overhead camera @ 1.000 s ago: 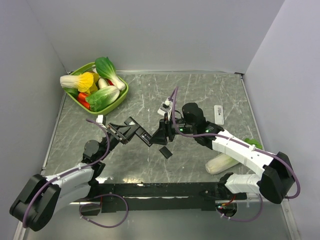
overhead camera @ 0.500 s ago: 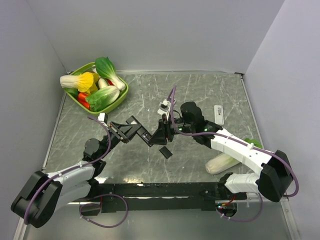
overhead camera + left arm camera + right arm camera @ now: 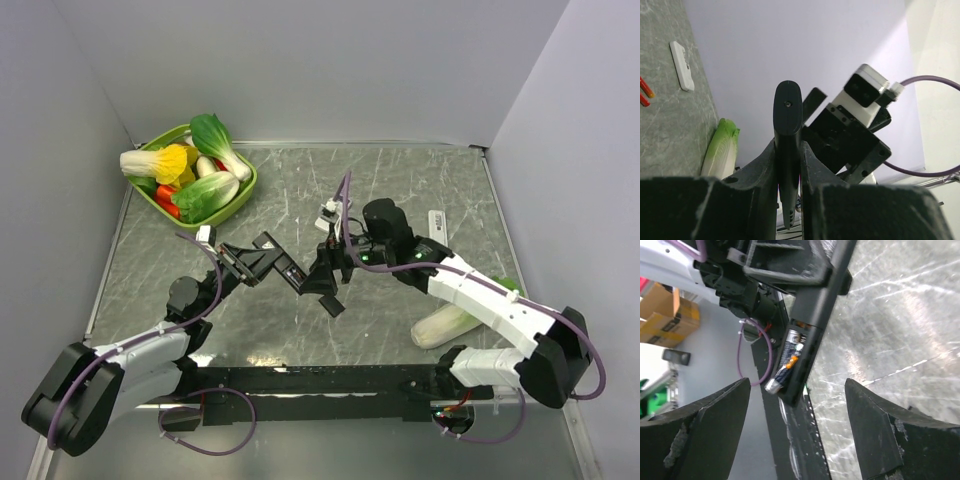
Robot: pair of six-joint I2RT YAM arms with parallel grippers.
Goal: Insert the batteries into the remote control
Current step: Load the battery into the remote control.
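My left gripper (image 3: 264, 258) is shut on a black remote control (image 3: 287, 271) and holds it above the table, edge-on between its fingers (image 3: 788, 125). In the right wrist view, a dark battery (image 3: 785, 365) with an orange band and a silvery end lies in the remote's (image 3: 817, 315) open compartment. Whether it sits fully in, I cannot tell. My right gripper (image 3: 795, 427) is open, its wide jaws on either side of the remote's end and touching nothing (image 3: 322, 277). Two orange-red batteries (image 3: 644, 92) lie on the table, at the left edge of the left wrist view.
A small black cover (image 3: 332, 305) lies on the table under the grippers. A white remote (image 3: 437, 225) lies at the right, with a napa cabbage (image 3: 445, 325) nearer to me. A green basket (image 3: 245, 190) of vegetables stands at the back left.
My right gripper has opened wide and come slightly nearer. The battery stays in the remote's compartment. The left arm has held the remote still.
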